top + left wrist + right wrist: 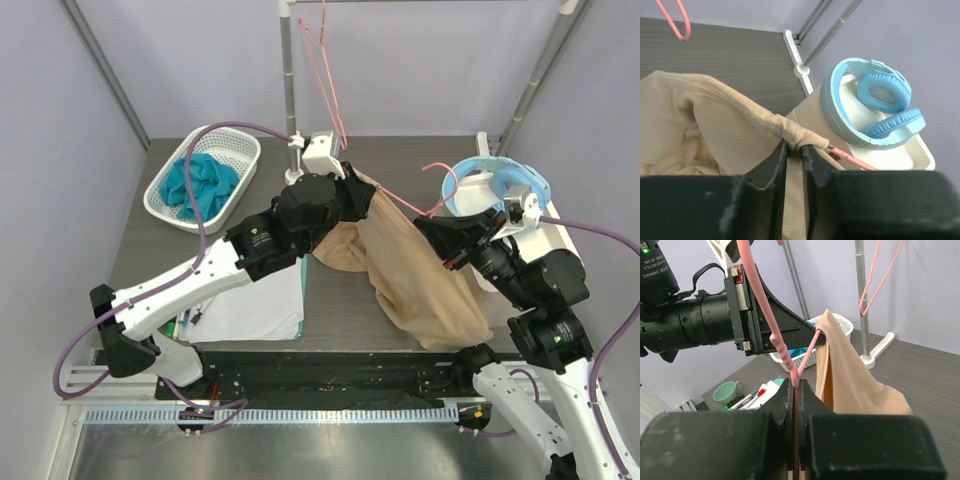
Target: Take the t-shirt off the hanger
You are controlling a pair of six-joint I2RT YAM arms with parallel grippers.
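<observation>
Right gripper (794, 386) up close in its wrist view, jaws fully closed on the pink hanger (762, 295), wire pinched between both fingers. Left gripper (794, 147) nearly closed, pinching a folded edge of the shirt (715, 125) right at the hanger's end; the hanger's pink arm runs out of the fabric to the right gripper. Shirt is beige and on the hanger at that one end, held up between the two grippers mid-table. From there it drapes down and its lower part lies on the table (340, 305) toward the right arm. Cannot tell if the other shoulder is off the hanger. Second pink hanger (685, 36) hangs from the rail at the back. Blue headphones (885, 92) sit on a white stand (900, 150) at back right, near the right gripper. White basket (160, 195) at back left holds a blue cloth (200, 185). White board (255, 310) lies flat under the left arm.
</observation>
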